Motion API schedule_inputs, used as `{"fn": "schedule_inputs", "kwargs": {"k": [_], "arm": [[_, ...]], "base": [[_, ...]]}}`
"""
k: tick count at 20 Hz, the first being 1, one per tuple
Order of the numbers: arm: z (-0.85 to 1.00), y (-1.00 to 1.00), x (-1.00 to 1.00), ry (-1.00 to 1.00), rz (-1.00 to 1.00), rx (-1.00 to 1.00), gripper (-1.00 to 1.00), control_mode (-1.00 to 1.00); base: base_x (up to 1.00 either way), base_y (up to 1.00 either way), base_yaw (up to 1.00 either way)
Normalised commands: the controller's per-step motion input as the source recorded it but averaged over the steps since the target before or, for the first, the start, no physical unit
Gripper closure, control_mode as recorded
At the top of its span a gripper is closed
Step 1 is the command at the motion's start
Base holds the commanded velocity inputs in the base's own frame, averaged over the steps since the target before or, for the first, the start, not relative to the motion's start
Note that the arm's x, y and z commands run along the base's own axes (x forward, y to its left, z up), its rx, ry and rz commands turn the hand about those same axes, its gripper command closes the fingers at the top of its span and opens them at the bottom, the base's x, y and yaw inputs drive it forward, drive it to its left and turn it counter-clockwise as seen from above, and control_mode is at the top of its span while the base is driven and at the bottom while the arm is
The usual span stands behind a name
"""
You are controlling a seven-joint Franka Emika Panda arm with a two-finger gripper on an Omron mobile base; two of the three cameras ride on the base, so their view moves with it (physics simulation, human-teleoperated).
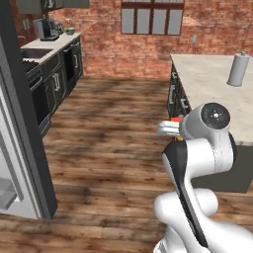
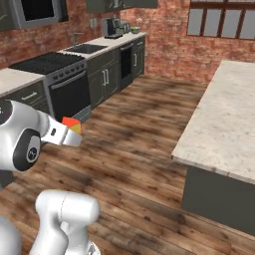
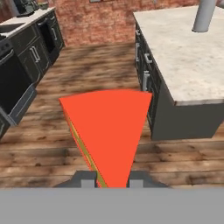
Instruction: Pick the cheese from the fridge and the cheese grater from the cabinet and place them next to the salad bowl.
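Gripper: we see one gripper [image 3: 113, 181], its two finger tips closed on the cheese; in the right base view it juts from the arm's white wrist above the wood floor [image 2: 139, 149].
Cheese: we count one wedge [image 3: 107, 131], red face toward the hand camera, a thin yellow edge down its left side; it is clamped between the fingers and held in the air over the floor, touching no counter.
Cheese, right base view: a small red and yellow tip [image 2: 72, 124] shows at the end of the gripper.
Island counter: one, pale stone top [image 1: 207, 84]; we see one grey upright cylinder [image 1: 238, 69] standing near its far edge.
Wall counter: one run of dark cabinets [image 2: 107, 74] along the brick wall, with one black cooktop [image 2: 47, 62], one sink [image 2: 87, 48] and one coffee machine [image 2: 112, 27] near the far end.
Fridge: one dark grey side panel [image 1: 24, 123] at the left edge of the left base view, pale interior just beside it.
Windows: one four-pane window [image 1: 152, 20] in the far brick wall.
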Motion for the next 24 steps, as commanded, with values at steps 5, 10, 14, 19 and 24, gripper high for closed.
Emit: {"fn": "schedule_inputs", "kwargs": {"k": [5, 10, 14, 19, 24], "arm": [[0.0, 0.0, 0.0, 0.0, 0.0, 0.0, 1.0, 1.0], [0.0, 0.0, 0.0, 0.0, 0.0, 0.0, 1.0, 1.0], [0.0, 0.0, 0.0, 0.0, 0.0, 0.0, 1.0, 1.0], [0.0, 0.0, 0.0, 0.0, 0.0, 0.0, 1.0, 1.0], [0.0, 0.0, 0.0, 0.0, 0.0, 0.0, 1.0, 1.0]], "base": [[0.67, 0.35, -0.27], [0.59, 0.52, -0.26], [0.56, 0.39, -0.22], [0.74, 0.06, -0.14], [0.7, -0.04, 0.0]]}}
